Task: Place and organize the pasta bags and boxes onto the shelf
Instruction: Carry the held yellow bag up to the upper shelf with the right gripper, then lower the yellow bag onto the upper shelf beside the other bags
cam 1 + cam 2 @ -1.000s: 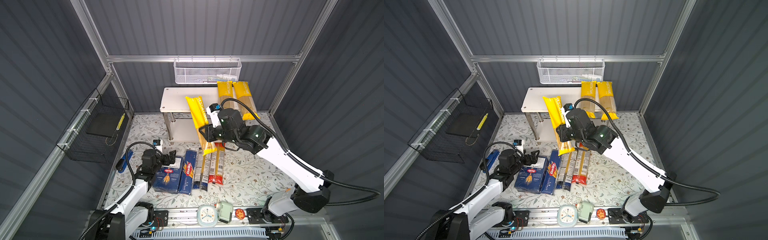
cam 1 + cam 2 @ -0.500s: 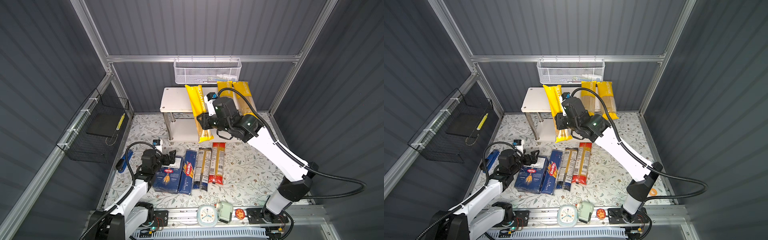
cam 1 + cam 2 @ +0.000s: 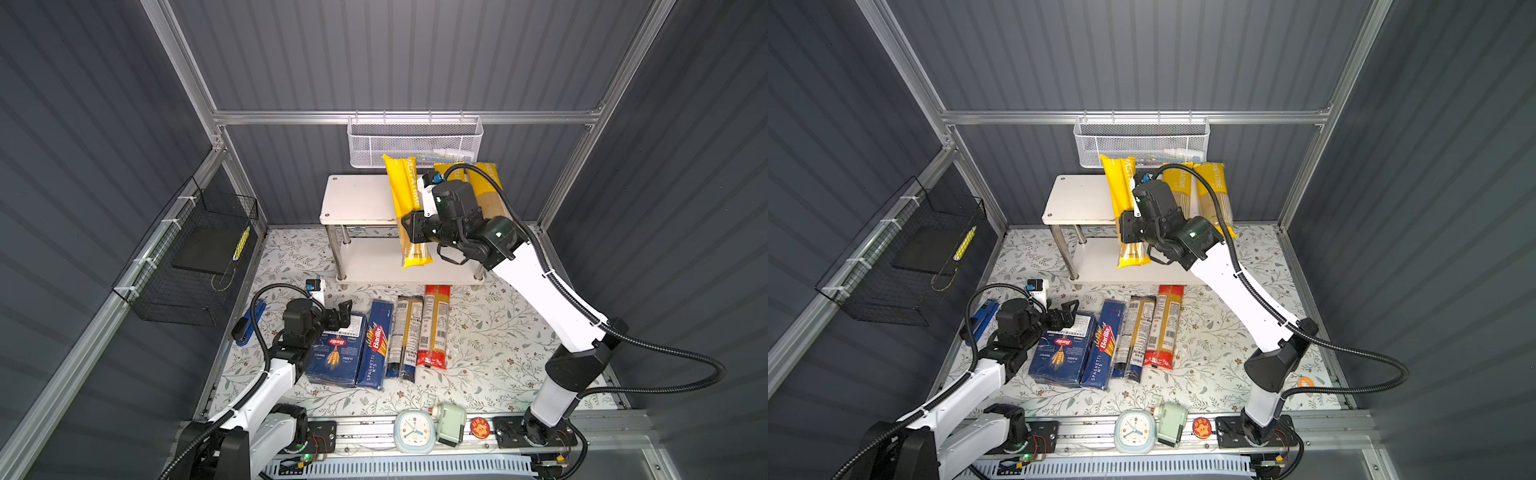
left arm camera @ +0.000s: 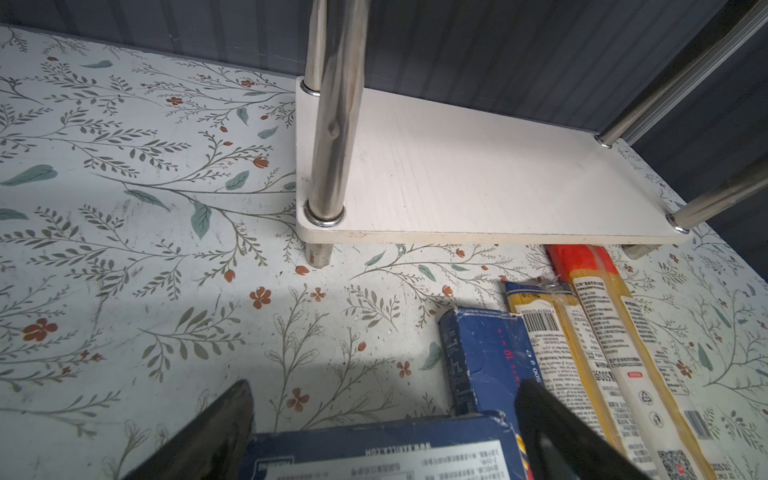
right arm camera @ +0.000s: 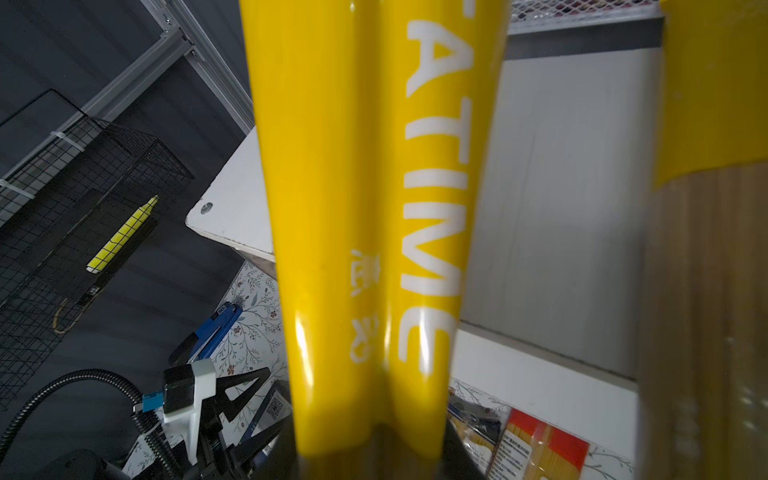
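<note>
Left gripper (image 3: 344, 311): jaws spread over the far end of the wide box (image 3: 334, 353); unmoved in the last second.
Boxes: the wide box and the narrow box (image 3: 376, 345) lie side by side near the desk's (image 3: 498, 332) front-left corner.
Loose bags: the dark-ended bag (image 3: 403, 336) and the red-ended bag (image 3: 434, 328) lie just right of the boxes, untouched.
Right gripper (image 3: 411, 226): jaws pinching the third yellow bag (image 3: 405, 195) below its middle.
Change: a second ago this bag hung low before the shelf (image 3: 357, 199); now it is a little higher, still held steeply before the top board's front edge.
Far: two yellow bags (image 3: 1214, 191) lie at the board's right end.
Meaning: release looks close; four items remain.
</note>
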`<state>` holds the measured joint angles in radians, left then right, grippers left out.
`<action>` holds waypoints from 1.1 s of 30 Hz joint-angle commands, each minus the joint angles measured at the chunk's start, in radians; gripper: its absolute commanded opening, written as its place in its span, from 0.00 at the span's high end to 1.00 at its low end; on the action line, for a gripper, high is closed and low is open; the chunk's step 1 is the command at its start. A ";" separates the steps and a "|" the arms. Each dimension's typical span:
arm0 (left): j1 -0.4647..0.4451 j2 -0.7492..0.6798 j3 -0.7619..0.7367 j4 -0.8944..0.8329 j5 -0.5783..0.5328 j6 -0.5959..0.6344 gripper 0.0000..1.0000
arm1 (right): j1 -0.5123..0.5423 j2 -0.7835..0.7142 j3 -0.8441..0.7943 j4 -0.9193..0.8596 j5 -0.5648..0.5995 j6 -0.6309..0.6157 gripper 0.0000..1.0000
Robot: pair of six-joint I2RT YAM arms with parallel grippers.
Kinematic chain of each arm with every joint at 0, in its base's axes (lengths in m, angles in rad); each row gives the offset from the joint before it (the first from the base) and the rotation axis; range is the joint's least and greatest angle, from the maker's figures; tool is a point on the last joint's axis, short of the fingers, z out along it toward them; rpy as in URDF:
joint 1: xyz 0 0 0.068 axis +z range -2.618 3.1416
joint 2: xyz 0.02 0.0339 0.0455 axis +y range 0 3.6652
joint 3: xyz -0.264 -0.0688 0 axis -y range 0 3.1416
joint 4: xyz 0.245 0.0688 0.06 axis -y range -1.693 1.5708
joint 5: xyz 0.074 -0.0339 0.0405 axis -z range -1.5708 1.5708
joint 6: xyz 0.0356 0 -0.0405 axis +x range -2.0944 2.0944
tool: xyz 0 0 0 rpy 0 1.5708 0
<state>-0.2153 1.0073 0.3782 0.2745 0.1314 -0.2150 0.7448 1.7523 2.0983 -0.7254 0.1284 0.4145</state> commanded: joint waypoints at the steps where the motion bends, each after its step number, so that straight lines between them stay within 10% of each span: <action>1: -0.004 -0.009 0.006 -0.001 0.011 -0.010 0.01 | -0.016 -0.014 0.073 0.152 -0.006 -0.019 0.78; 33: -0.004 0.001 0.008 0.003 0.023 -0.015 0.01 | -0.161 0.084 0.162 0.151 -0.112 0.068 0.64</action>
<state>-0.2153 1.0077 0.3782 0.2768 0.1352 -0.2218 0.5995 1.8618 2.2181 -0.7033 0.0147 0.4816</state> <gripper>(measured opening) 0.993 0.362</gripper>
